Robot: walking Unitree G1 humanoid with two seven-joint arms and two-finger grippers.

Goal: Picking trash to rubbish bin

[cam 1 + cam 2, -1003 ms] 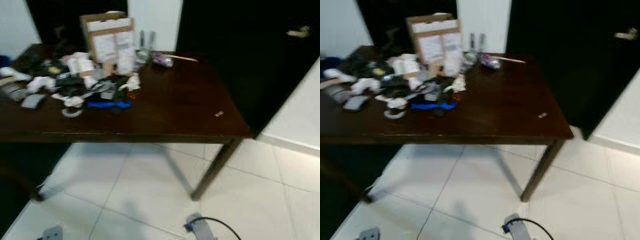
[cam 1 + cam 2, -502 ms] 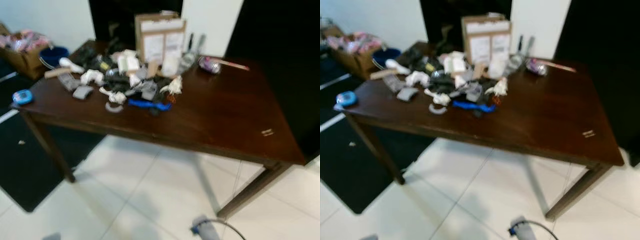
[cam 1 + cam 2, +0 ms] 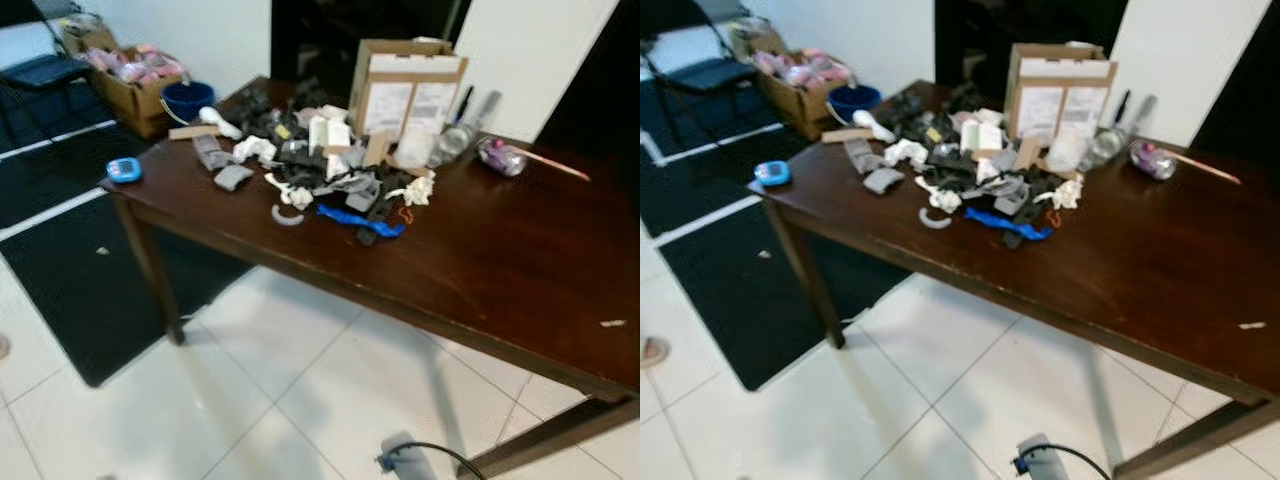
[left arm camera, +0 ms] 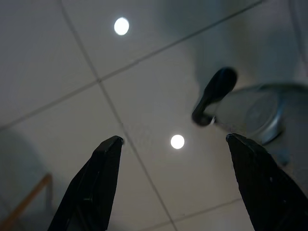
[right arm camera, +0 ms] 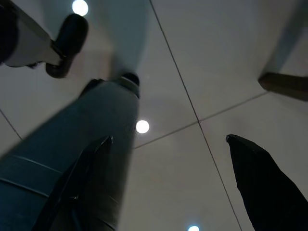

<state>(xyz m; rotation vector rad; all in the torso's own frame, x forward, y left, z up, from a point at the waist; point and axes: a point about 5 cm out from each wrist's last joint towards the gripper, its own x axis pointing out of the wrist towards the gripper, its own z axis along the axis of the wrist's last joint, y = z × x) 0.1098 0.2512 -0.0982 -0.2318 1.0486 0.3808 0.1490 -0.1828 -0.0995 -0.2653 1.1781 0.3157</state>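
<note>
- Floor (image 3: 330,380): glossy white square tiles, thin grey grout lines; a black mat (image 3: 70,270) lies beside the table's left end.
- Table (image 3: 520,270): long, dark polished wood, rectangular top, slim square legs.
- Cardboard box (image 3: 1058,92): upright at the back edge, white paper labels on its face.
- Trash heap (image 3: 320,175): loose litter piled on the table's middle in front of the box. Crumpled white scraps, grey and black lumps, a curled blue strip (image 3: 360,220) at the near side.
- Small round blue object (image 3: 123,170): alone at the table's left corner.
- Left gripper (image 4: 175,185): hangs over the tiles, black tapered fingers spread wide, holding nothing.
- Right gripper (image 5: 171,185): also low over the floor, fingers wide apart, empty.
</note>
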